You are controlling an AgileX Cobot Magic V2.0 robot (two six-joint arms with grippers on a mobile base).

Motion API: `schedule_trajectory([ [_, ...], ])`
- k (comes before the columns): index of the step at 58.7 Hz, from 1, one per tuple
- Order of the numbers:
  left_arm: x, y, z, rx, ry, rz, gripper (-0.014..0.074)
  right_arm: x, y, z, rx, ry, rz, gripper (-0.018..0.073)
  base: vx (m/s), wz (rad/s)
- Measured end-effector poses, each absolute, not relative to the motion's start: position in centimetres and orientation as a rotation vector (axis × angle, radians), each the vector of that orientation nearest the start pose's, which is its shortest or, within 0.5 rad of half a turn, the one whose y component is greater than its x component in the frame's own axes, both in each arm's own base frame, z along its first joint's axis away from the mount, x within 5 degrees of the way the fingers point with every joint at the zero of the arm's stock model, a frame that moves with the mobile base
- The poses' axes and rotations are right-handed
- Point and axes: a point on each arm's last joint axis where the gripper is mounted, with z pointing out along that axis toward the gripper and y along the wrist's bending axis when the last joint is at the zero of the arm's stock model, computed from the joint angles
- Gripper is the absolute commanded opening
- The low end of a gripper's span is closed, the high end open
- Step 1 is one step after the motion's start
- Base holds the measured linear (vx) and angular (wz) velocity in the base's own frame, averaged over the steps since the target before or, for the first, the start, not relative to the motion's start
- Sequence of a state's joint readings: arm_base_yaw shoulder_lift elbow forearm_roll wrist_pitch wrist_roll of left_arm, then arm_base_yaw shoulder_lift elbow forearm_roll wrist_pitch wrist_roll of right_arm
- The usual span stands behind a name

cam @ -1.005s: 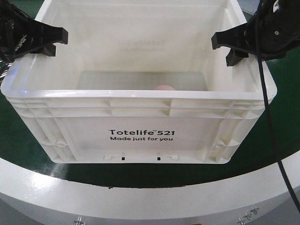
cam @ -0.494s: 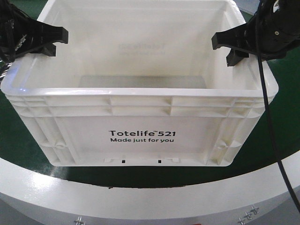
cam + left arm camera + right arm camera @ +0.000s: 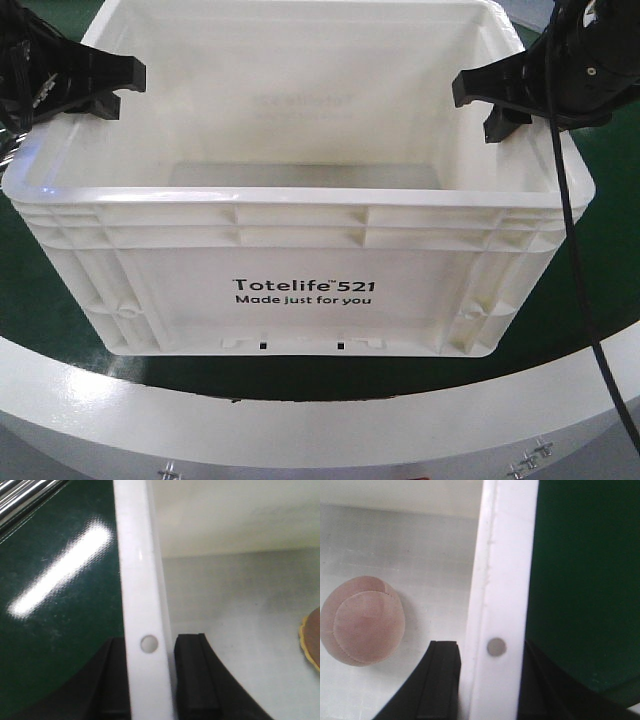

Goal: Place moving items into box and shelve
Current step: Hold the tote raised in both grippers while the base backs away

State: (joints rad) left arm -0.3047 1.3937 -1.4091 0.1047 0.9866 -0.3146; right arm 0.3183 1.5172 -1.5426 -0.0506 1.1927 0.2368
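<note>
Inside box (image 3: pixel 180 290), pink ball (image 3: pixel 362 620) and, apparently, second ball (image 3: pixel 313 640) loaded; left gripper (image 3: pixel 120 88), right gripper (image 3: pixel 478 105) clamp its rims; shelving pending.

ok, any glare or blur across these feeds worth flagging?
Front view: sharp, print legible, though the crate inner walls wash out to bright white. Left wrist view: strong glare streak on the green surface; the crate rim up close looks soft. Right wrist view: pinkish ball clear enough to show its seam, with a soft shadow on its right.
</note>
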Motion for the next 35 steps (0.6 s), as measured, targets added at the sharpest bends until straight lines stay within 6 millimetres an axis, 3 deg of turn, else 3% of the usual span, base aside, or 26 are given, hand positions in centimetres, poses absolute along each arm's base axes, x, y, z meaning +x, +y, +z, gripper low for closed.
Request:
schedule_trajectory([
  [35, 28.39, -8.08, 38.88, 0.023, 2.407, -0.152, -0.0001, 29.82, 9.18, 38.50, -0.120, 2.574, 0.110, -0.0005, 0.00, 0.00],
])
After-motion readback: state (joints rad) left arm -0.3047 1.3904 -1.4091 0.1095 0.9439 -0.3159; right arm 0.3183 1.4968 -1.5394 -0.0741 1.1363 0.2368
